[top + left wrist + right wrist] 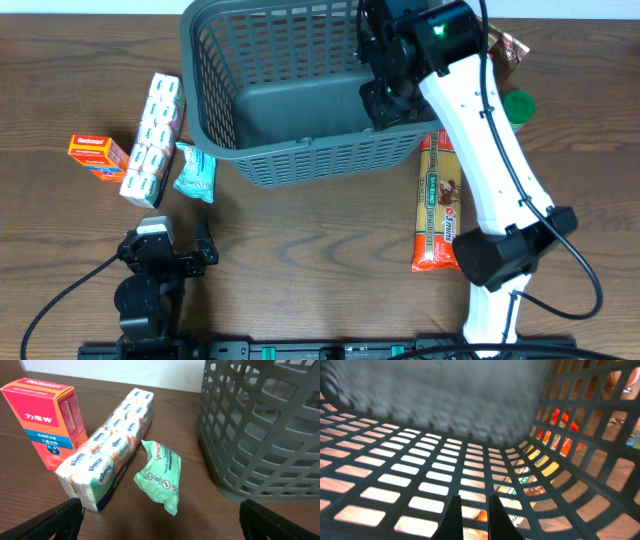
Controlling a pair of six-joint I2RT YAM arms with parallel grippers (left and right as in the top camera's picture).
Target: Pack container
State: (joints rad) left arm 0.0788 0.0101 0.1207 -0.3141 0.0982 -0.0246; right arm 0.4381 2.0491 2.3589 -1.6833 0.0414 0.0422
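Inside the container (pixel 215 100), the right gripper (pixel 473 510) hangs pressed together, empty; the left gripper (pixel 160 508) stands spread, seemingly ready for the tissue packs (pixel 105 455).

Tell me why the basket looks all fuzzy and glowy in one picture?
Right wrist view: the camera is down inside the basket, so the far side blurs and the slots glow bright. Left wrist view: the tissue pack looks crisp. Overhead view: even light, everything sharp.
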